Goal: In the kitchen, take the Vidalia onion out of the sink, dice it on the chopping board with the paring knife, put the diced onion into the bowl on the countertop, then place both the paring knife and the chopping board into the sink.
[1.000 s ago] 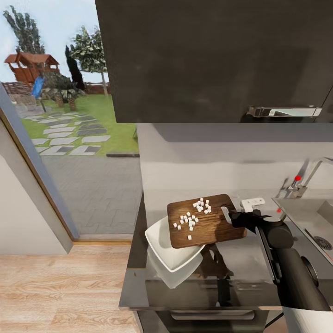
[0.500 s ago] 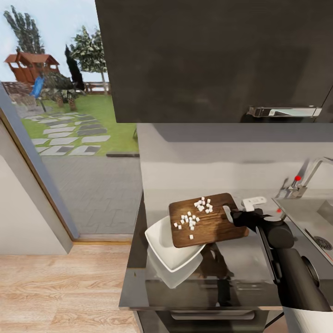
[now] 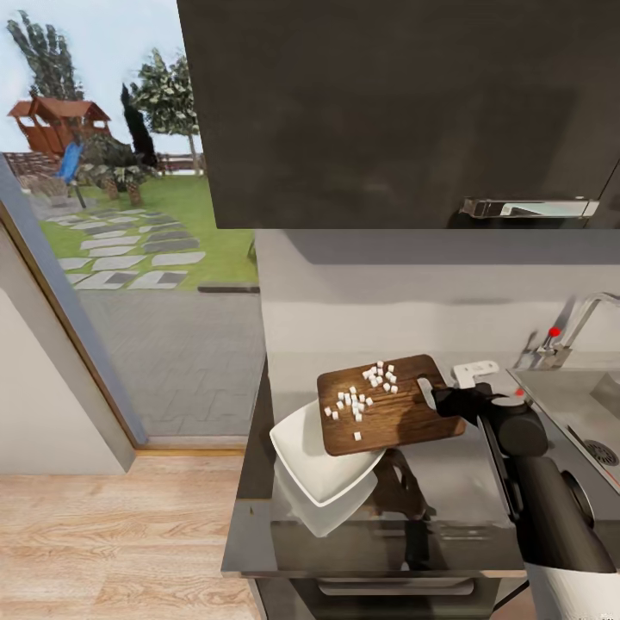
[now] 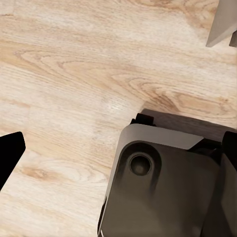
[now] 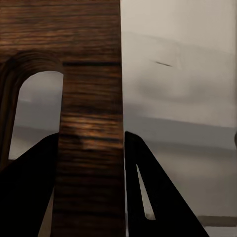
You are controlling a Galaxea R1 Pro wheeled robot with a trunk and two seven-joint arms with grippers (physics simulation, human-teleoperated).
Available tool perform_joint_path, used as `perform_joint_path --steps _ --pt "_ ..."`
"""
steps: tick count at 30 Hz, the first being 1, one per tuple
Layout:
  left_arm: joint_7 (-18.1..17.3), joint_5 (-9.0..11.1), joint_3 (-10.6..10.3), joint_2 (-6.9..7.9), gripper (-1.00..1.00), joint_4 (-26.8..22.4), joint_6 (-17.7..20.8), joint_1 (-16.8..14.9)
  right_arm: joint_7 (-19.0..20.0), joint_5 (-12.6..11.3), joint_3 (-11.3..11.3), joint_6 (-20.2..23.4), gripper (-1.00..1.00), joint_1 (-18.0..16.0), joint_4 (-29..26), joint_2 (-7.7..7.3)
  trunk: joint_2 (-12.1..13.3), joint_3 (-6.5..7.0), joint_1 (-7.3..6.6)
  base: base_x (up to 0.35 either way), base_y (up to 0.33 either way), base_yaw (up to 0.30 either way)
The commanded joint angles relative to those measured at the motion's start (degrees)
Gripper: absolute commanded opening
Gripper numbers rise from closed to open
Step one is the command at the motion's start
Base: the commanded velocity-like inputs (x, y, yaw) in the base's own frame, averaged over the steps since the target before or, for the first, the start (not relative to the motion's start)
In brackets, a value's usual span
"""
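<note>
Head view showed the robot's right arm low at the right of the frame, reaching up toward the middle. Its right gripper [image 3: 441, 401] was clamped on the handle end of the chopping board [image 3: 392, 405]. The right wrist view showed the same grip up close: two dark fingers [image 5: 143, 182] pressed on either side of the wooden strip [image 5: 91, 138] next to the handle hole.

The board was lifted off the countertop [image 3: 465, 482] and tipped a little, with its far-from-gripper end lower. That low end hung over the white bowl [image 3: 314, 461], which sat on the countertop just left of the middle of the frame. The diced onion [image 3: 366, 392] lay as small white cubes on the board, in its upper left part, well away from the gripper. No cubes could be seen in the bowl.

So the step in hand looked like pouring the onion bits into the bowl. The next move probably called for tipping the board more steeply, so the cubes slide off its low end and drop inside the bowl, not past its rim.

Farther back, at the right edge of the frame, were the sink [image 3: 577, 405] and its tap [image 3: 573, 331].

The left wrist view showed wood floor [image 4: 74, 74] and part of the robot's dark base [image 4: 163, 182]. A dark finger tip [image 4: 10, 153] poked in at the left edge, so the left gripper looked open.
</note>
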Motion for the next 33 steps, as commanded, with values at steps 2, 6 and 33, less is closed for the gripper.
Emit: perform_joint_path --steps 2,6,33 --pt "0.0 0.4 -0.5 -0.05 1.0 0.3 -0.4 -0.1 0.6 0.5 0.0 0.5 -1.0 -0.3 -0.1 -0.02 -0.1 -0.12 0.04 0.0 0.0 0.0" --pt "0.0 0.4 -0.5 -0.05 1.0 0.3 -0.4 -0.1 0.6 0.5 0.7 0.8 -1.0 -0.8 -0.1 -0.02 -0.1 -0.12 0.04 0.0 0.0 0.0" --pt "0.0 0.4 -0.5 -0.05 1.0 0.3 -0.4 -0.1 0.6 3.6 3.1 0.8 -1.0 -1.0 -0.1 0.02 -0.1 -0.12 0.04 0.0 0.0 0.0"
